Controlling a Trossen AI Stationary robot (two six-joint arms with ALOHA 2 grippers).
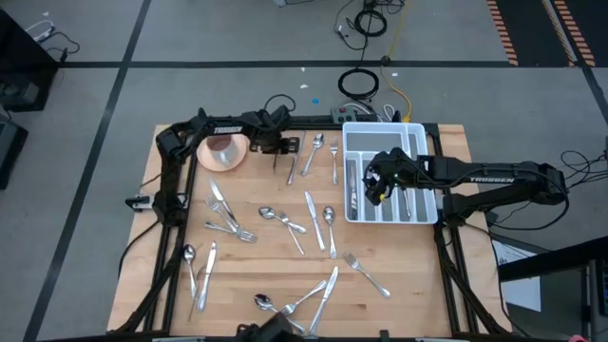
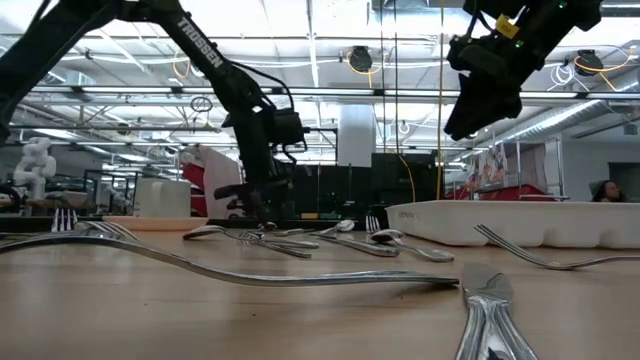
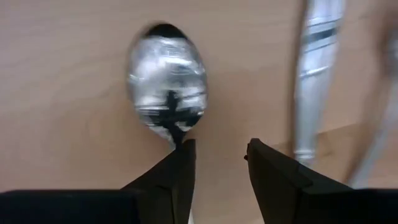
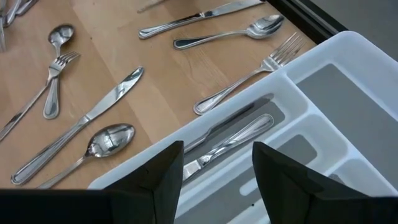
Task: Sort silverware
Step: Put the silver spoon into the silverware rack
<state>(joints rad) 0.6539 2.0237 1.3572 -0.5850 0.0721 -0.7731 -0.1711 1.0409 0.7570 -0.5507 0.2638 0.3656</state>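
Note:
Loose silverware lies about the wooden table: spoons, forks and knives. At the far side, beside a pink saucer with a cup, my left gripper points down, low over a spoon. It is open. The spoon's bowl lies just beyond the fingertips, its neck runs under one fingertip, and bare wood shows in the gap. My right gripper hangs open and empty above the white tray, where a knife lies in a compartment. My left gripper comes down from above at the spoon's neck, just behind the bowl. One fingertip stands over the neck and hides it. Whether that finger touches the spoon I cannot tell. The spoon lies flat on the table.
A knife and another piece lie close to the left gripper, on its right. More pieces lie at the table's middle and near edge. The tray stands at the far right. Cables lie on the floor beyond the table.

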